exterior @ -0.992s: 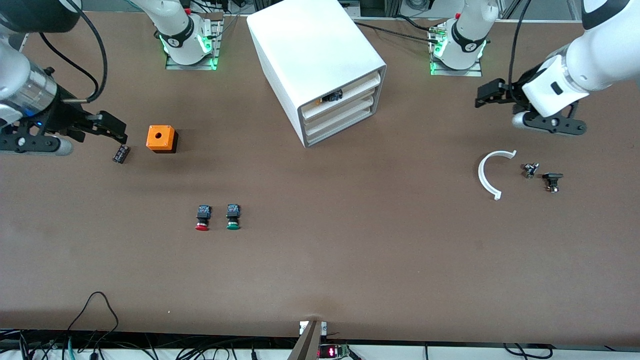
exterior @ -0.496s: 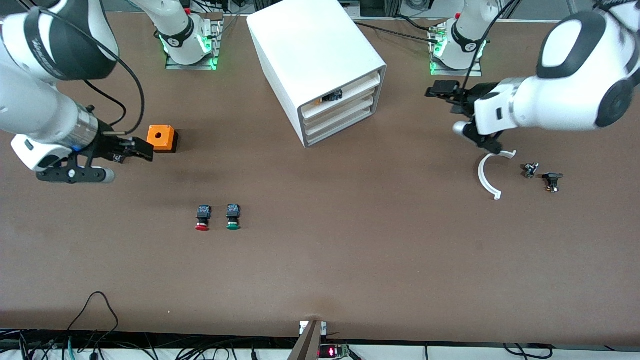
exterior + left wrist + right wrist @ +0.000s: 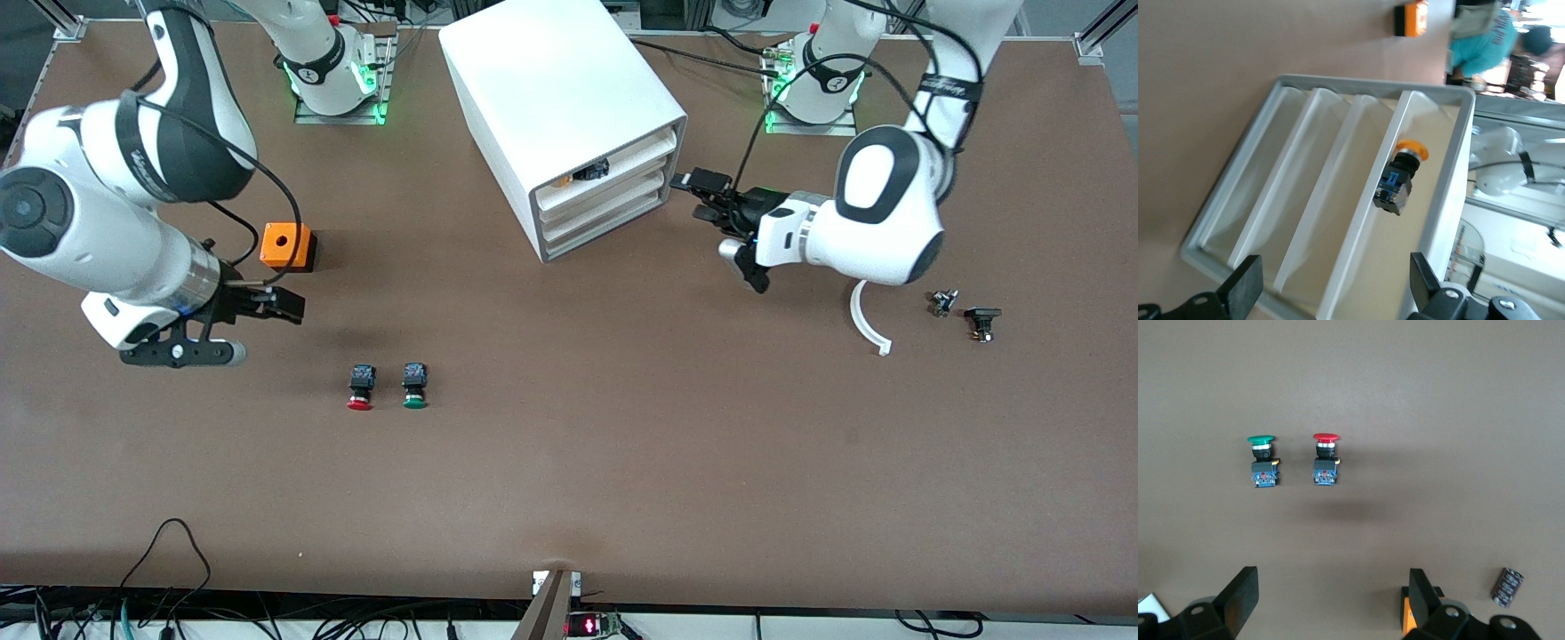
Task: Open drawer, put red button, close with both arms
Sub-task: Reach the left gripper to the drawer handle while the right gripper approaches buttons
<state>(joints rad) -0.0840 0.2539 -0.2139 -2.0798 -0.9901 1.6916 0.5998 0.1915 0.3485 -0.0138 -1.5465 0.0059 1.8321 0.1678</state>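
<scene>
The white cabinet (image 3: 569, 107) stands at the table's middle with all three drawer fronts closed. The drawer (image 3: 605, 197) is the middle front; it also shows in the left wrist view (image 3: 1328, 193). A button with an orange cap (image 3: 1401, 177) lies in the top drawer. My left gripper (image 3: 707, 197) is open and empty in front of the drawer fronts, apart from them; its own view (image 3: 1333, 290) shows the jaws wide. The red button (image 3: 360, 388) lies on the table, seen also in the right wrist view (image 3: 1325, 460). My right gripper (image 3: 280, 305) is open and empty over the table between the orange box and the red button.
A green button (image 3: 414, 387) lies beside the red one. An orange box (image 3: 287, 246) sits near the right gripper, and a black cylinder (image 3: 1506, 587) lies by it. A white curved strip (image 3: 867, 320) and two small parts (image 3: 942, 302) (image 3: 981, 322) lie toward the left arm's end.
Both arms have swung inward. The left gripper has moved from over the curved strip to the cabinet's front. The right gripper has moved past the orange box toward the buttons.
</scene>
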